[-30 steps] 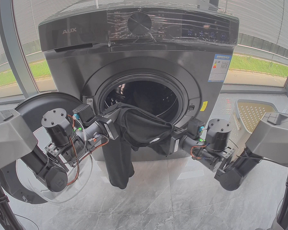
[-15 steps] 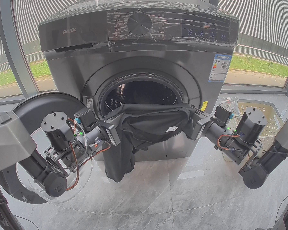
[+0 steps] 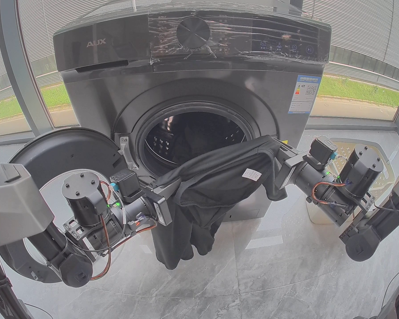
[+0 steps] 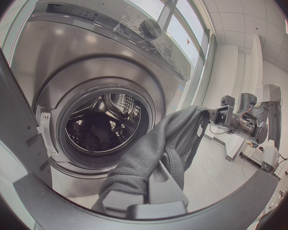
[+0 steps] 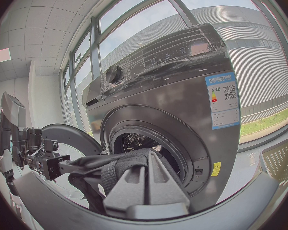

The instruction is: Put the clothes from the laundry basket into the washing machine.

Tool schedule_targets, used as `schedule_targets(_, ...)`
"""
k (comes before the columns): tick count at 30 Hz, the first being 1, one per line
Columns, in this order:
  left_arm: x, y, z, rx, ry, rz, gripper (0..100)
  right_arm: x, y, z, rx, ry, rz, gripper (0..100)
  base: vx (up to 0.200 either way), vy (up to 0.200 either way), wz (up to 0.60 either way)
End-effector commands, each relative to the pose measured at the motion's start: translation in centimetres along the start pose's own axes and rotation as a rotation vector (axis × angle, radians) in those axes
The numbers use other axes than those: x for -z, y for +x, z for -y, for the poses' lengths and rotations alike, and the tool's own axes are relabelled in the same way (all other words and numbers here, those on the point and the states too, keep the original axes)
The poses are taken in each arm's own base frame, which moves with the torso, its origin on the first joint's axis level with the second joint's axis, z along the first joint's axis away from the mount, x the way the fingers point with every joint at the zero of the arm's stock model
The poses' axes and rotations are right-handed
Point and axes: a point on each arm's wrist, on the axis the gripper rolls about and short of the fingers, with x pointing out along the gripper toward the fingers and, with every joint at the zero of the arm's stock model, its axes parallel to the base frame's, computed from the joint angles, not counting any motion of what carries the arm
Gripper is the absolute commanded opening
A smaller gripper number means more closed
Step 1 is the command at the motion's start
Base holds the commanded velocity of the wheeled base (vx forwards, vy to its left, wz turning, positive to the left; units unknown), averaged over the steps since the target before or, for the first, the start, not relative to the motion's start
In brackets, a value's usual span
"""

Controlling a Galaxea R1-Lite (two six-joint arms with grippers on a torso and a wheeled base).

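A grey tiled floor point(image 3: 270, 271) is being lit through tall windows point(image 3: 368, 32) on the far side. A dark washing machine point(image 3: 190, 85) is being shown with its door point(image 3: 62, 151) swung open to the left. A pale laundry basket point(image 3: 344, 149) is being partly hidden at the right. A black garment point(image 3: 217, 173) is being held stretched before the drum opening. It is being gripped low by the left end effector point(image 3: 166, 187) and higher by the right end effector point(image 3: 280, 147), both clamped tight on the cloth.

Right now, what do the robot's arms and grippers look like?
Left arm and right arm: grey angular shells, black cylindrical joints, loose orange-red cables, green lights. Left gripper and right gripper: dark grey wedge-shaped fingers, white label strips, black boxy wrist cameras.
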Motion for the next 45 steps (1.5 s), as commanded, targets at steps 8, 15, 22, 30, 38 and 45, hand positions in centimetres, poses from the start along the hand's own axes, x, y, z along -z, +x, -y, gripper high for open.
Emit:
schedule_targets(8, 2.3, -0.8, 0.1, 0.018, 0.012, -0.102, 0, -0.1, 0.1, -0.1, -0.001, 0.003, 0.005, 0, 0.0, 0.0, 0.0)
schedule_targets(15, 3.5, -0.7, -0.1, 0.018, 0.018, -0.146, 100, 0.0, 0.0, -0.2, -0.005, 0.004, 0.0, 0, 0.0, 0.0, 0.0)
schedule_targets(22, 4.9, -0.4, -0.6, 0.006, 0.018, -0.19, 100, -0.2, 0.0, -0.4, -0.008, 0.01, 0.007, 0, 0.0, 0.0, 0.0)
schedule_targets(30, 6.5, -0.2, -0.9, -0.002, 0.015, -0.239, 100, -0.2, 0.0, -0.5, -0.01, 0.01, 0.01, 0, 0.0, 0.0, 0.0)
schedule_targets(38, 9.1, 0.0, -0.6, 0.061, 0.067, -0.326, 100, -0.4, 0.3, -0.7, 0.006, 0.013, 0.022, 0, 0.0, 0.0, 0.0)
schedule_targets(45, 10.2, 0.3, -0.6, 0.153, 0.096, -0.353, 100, -0.6, 0.5, -0.7, 0.011, 0.014, 0.033, 0, 0.0, 0.0, 0.0)
